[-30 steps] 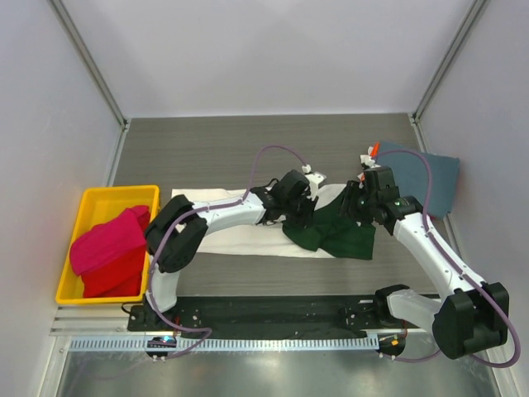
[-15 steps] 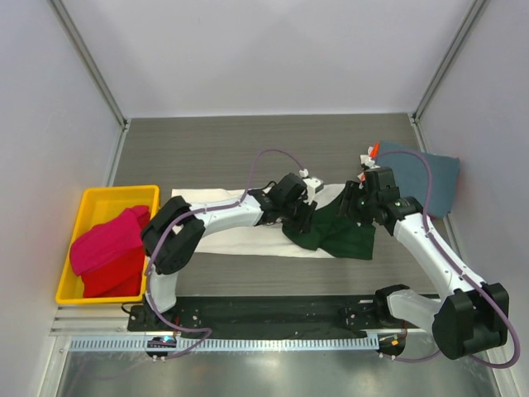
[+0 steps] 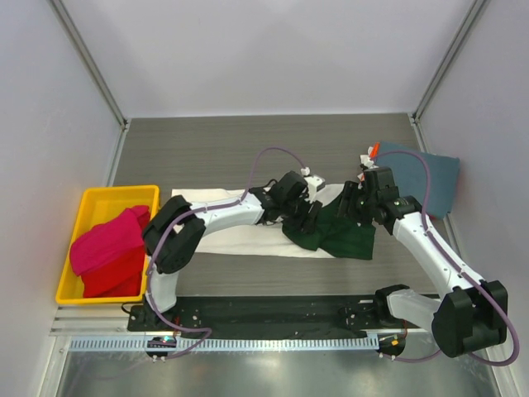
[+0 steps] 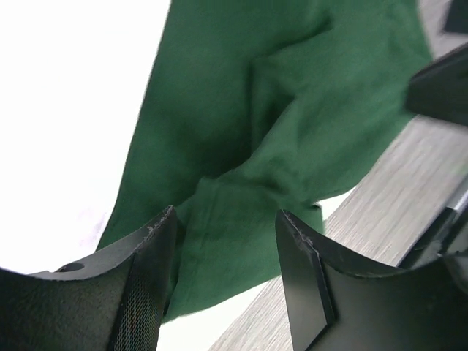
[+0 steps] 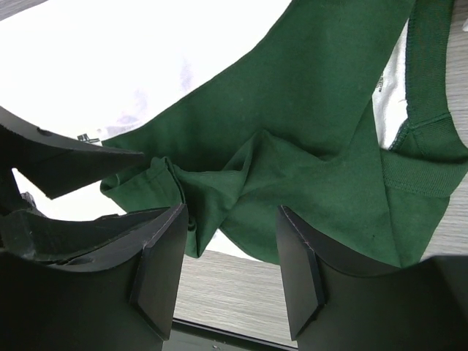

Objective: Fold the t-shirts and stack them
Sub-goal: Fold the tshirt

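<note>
The cream-white t-shirt (image 3: 223, 231) lies spread across the middle of the table, its dark green sleeves (image 3: 335, 236) bunched at the right end. My left gripper (image 3: 307, 218) is open just over the green folds (image 4: 241, 124), with nothing between its jaws. My right gripper (image 3: 350, 203) is open too, hovering over the same green cloth (image 5: 307, 146) from the right. A slate-blue t-shirt (image 3: 430, 178) lies folded at the far right. A red t-shirt (image 3: 107, 248) lies in the yellow bin (image 3: 91, 203).
The yellow bin stands at the left edge of the table. White walls enclose the grey wood-grain tabletop (image 3: 215, 149). A black rail (image 3: 264, 314) with the arm bases runs along the near edge.
My left gripper has shifted slightly toward the near right over the green cloth. The right arm has barely moved.
</note>
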`<state>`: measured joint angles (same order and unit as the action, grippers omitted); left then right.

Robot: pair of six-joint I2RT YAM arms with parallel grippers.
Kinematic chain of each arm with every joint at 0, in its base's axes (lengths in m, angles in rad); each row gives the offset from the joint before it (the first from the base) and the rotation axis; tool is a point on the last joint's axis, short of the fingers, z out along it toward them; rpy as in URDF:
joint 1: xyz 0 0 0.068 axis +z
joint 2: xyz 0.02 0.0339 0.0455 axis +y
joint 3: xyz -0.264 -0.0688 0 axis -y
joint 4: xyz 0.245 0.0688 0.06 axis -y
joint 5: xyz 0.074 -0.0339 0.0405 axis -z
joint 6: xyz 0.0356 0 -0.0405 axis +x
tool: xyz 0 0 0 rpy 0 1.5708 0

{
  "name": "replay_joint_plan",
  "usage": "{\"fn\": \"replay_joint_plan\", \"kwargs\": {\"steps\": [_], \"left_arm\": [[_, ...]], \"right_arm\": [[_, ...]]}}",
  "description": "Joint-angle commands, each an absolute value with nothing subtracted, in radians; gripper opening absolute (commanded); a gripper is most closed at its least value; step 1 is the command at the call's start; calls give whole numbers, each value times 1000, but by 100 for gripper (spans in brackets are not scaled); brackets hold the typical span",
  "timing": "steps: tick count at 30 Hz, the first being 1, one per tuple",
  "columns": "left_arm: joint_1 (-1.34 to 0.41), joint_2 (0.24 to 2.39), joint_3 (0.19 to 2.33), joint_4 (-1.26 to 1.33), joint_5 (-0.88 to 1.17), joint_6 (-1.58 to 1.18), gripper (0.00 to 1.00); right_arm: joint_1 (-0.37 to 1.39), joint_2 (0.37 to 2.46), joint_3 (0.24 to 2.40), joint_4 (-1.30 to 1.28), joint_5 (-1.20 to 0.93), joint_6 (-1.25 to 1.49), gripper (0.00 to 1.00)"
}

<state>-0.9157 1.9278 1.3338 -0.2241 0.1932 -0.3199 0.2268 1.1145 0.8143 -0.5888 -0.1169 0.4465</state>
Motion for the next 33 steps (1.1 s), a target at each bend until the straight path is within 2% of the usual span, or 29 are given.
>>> {"fn": "replay_joint_plan", "kwargs": {"steps": [1,5,7,21,25,26,31,33], "left_arm": [[-904,1977,1438,-221,311,-281,57],[-891,2029,1491,-282,388,-291,45],[-888,2025,1480,-284,377,-299,44],[-836,1970,1393,-236,362,-360,58],[-836,1991,1413,-242,425,-359,42],[-836,1993,1411,-242,448,-359,32],[-835,1948,1372,-216,508,-362,2],[-834,1927,1332,-189,561,-374,0]], "right_arm": [[222,1114,821,-555,-133,442,57],[224,1112,822,-555,-141,446,57],[224,1106,822,-555,-140,448,57],[224,1088,805,-557,-147,459,57],[222,1088,804,-555,-150,463,57],[224,1085,807,-555,-150,463,57],[222,1081,805,-557,-152,465,56],[224,1086,802,-557,-155,463,56]]}}
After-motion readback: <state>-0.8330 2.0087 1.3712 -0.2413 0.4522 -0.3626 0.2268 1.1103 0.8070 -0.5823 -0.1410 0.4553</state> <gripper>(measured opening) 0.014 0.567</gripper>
